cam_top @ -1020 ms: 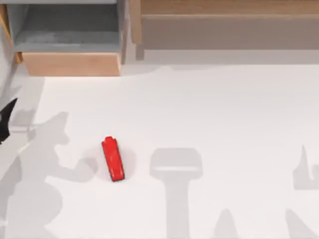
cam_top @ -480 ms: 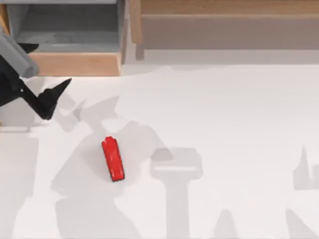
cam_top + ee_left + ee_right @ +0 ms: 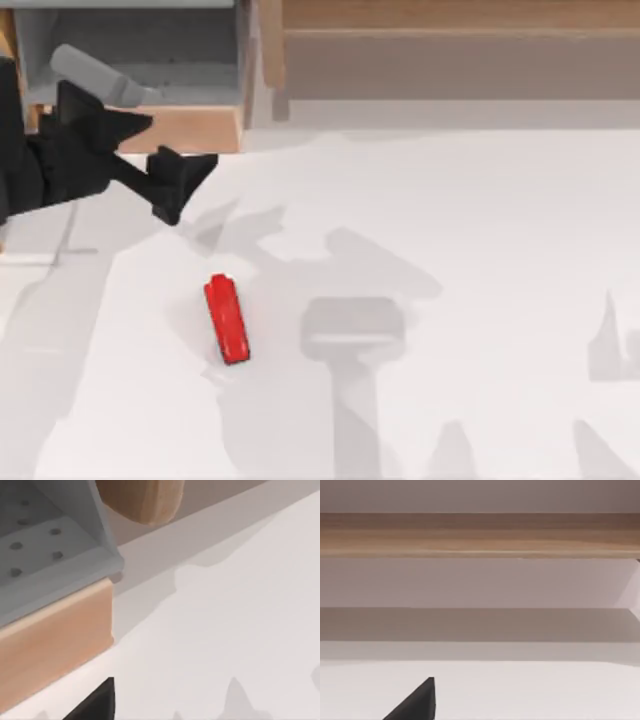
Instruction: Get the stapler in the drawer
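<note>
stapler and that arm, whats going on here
The left gripper is out over the table's left side, just in front of the open drawer, fingers spread apart and holding nothing. The red stapler lies flat on the white table, nearer the camera than the gripper and apart from it. Nothing is in the drawer yet. The right arm is parked.

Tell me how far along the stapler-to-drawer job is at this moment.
Early. The drawer already stands open at the table's top left. The left end effector is over the table near the drawer front, fingers apart, short of the stapler, which lies untouched on the table. Grasping and placing remain.
</note>
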You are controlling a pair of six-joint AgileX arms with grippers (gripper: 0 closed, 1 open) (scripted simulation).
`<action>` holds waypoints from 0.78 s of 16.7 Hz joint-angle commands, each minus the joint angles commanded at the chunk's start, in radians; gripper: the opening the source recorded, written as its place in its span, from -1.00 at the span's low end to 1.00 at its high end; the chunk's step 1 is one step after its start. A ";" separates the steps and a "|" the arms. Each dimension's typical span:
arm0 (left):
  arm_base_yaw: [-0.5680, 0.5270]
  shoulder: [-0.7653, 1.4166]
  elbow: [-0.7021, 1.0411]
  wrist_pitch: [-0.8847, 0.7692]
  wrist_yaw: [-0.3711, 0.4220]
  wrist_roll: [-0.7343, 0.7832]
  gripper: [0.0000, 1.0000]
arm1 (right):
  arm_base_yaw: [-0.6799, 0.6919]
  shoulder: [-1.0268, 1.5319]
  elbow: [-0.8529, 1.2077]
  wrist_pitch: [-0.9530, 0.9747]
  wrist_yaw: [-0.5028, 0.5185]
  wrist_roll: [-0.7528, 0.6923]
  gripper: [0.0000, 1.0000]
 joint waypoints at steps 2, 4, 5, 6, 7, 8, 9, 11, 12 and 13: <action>-0.056 -0.010 0.028 -0.083 -0.015 -0.085 1.00 | 0.000 0.000 0.000 0.000 0.000 0.000 1.00; -0.114 -0.016 0.056 -0.163 -0.029 -0.163 1.00 | 0.000 0.000 0.000 0.000 0.000 0.000 1.00; -0.141 -0.017 0.069 -0.204 -0.038 -0.200 1.00 | 0.000 0.000 0.000 0.000 0.000 0.000 1.00; -0.167 -0.017 0.082 -0.246 -0.049 -0.237 1.00 | 0.000 0.000 0.000 0.000 0.000 0.000 1.00; -0.191 -0.016 0.095 -0.287 -0.060 -0.274 1.00 | 0.000 0.000 0.000 0.000 0.000 0.000 1.00; -0.212 -0.014 0.107 -0.327 -0.075 -0.311 1.00 | 0.000 0.000 0.000 0.000 0.000 0.000 1.00; -0.232 -0.011 0.120 -0.368 -0.089 -0.347 1.00 | 0.000 0.000 0.000 0.000 0.000 0.000 1.00; -0.261 -0.004 0.146 -0.447 -0.126 -0.423 1.00 | 0.000 0.000 0.000 0.000 0.000 0.000 1.00; -0.271 0.000 0.160 -0.485 -0.146 -0.462 1.00 | 0.000 0.000 0.000 0.000 0.000 0.000 1.00; -0.281 0.005 0.175 -0.523 -0.167 -0.501 1.00 | 0.000 0.000 0.000 0.000 0.000 0.000 1.00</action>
